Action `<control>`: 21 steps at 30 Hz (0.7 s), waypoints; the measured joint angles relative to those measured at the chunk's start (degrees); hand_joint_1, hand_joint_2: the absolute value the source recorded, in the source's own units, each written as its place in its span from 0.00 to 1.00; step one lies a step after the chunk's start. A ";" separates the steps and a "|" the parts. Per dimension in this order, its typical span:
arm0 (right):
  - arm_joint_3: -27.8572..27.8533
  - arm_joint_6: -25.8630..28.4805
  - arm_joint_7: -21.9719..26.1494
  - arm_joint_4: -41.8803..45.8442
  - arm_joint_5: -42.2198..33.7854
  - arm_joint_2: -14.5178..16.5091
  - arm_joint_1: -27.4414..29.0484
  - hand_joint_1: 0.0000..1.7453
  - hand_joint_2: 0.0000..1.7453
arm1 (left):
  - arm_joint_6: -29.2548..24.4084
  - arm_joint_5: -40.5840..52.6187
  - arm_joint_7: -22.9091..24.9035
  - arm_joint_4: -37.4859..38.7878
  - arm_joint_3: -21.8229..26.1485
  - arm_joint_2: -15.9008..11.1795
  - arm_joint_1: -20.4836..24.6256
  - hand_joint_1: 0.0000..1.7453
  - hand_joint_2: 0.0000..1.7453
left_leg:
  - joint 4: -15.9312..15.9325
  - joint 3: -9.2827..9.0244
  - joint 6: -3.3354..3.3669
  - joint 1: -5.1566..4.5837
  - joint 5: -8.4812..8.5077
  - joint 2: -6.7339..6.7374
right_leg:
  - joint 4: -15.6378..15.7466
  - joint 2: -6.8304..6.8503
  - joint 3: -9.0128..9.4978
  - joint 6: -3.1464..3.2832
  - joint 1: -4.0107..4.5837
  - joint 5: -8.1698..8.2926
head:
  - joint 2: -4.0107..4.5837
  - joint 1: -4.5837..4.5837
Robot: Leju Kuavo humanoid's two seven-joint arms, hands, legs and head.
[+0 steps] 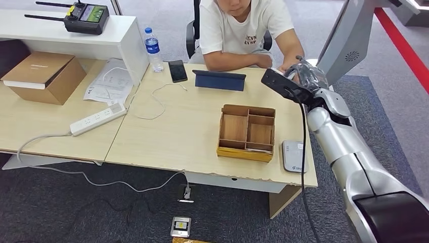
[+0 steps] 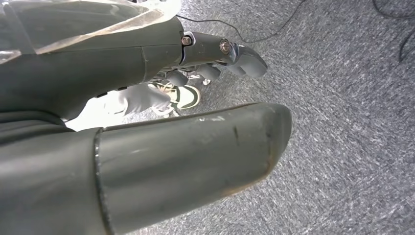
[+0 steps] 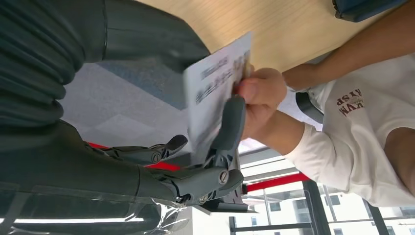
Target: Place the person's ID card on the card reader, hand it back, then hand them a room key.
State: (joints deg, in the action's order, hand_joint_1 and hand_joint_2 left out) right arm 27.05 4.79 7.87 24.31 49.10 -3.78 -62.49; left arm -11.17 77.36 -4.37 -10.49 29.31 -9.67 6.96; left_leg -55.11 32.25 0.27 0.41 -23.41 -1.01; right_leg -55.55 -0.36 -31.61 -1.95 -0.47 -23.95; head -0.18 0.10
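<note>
My right hand [image 1: 302, 77] reaches over the table's far right corner toward the seated person [image 1: 245, 30]. In the right wrist view a white ID card [image 3: 215, 93] with printed lines sits between the thumb and a finger [image 3: 231, 122] of my right hand [image 3: 205, 164]. The person's hand [image 3: 262, 95] pinches the same card at its far edge. A grey card reader [image 1: 293, 156] lies bare near the front right edge. Beside it stands a wooden divided box [image 1: 247, 132]. My left hand [image 2: 161, 54] hangs over the carpet, fingers extended, holding nothing.
A blue tablet case [image 1: 219, 80], a phone [image 1: 177, 70] and a water bottle [image 1: 152, 48] lie along the table's far side. A power strip [image 1: 97, 119], papers [image 1: 109, 83] and a cardboard box [image 1: 44, 76] sit to the left. Cables trail on the floor.
</note>
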 joint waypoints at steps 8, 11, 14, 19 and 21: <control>0.46 1.39 0.07 -1.86 0.11 0.73 -0.18 0.00 0.00 | -0.02 -0.08 0.50 0.00 -0.03 -0.02 -0.04 0.00 0.00 | 0.00 -0.05 -0.02 0.00 0.03 0.00 | -0.01 -0.03 0.02 0.04 0.01 0.05 | 0.00 -0.01; 0.52 2.61 0.81 -2.25 -0.08 1.05 -0.31 0.00 0.00 | -0.01 -0.19 0.60 0.00 -0.04 -0.02 -0.09 0.00 0.00 | 0.00 -0.05 -0.02 0.01 0.04 0.00 | -0.01 -0.03 0.02 0.04 0.01 0.05 | -0.01 -0.01; 0.53 3.64 1.73 -2.43 -0.79 1.24 -0.67 0.00 0.00 | 0.00 -0.25 0.63 0.01 -0.03 -0.02 -0.11 0.00 0.00 | 0.00 -0.05 -0.02 0.01 0.04 0.01 | -0.01 -0.03 0.02 0.04 0.01 0.05 | -0.01 -0.01; 0.45 4.45 3.14 -2.44 -2.61 1.39 -1.53 0.00 0.00 | 0.00 -0.38 0.74 0.00 -0.02 -0.02 -0.12 0.00 0.00 | 0.00 -0.05 -0.02 0.00 0.04 0.01 | -0.01 -0.03 0.01 0.04 0.00 0.05 | -0.01 -0.01; 0.42 4.45 3.27 -2.45 -2.83 1.42 -1.88 0.00 0.00 | 0.00 -0.38 0.75 0.01 -0.02 -0.02 -0.13 0.00 0.00 | 0.00 -0.05 -0.02 0.00 0.04 0.01 | -0.01 -0.03 0.02 0.04 0.00 0.05 | 0.00 -0.01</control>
State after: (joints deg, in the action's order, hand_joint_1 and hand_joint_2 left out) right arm 27.47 9.25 11.14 21.86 46.27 -2.36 -64.38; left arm -11.17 76.98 -3.62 -10.49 29.29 -9.68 6.83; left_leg -55.11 32.21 0.25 0.41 -23.37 -1.00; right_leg -55.56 -0.39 -31.60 -1.90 -0.46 -23.90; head -0.18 0.09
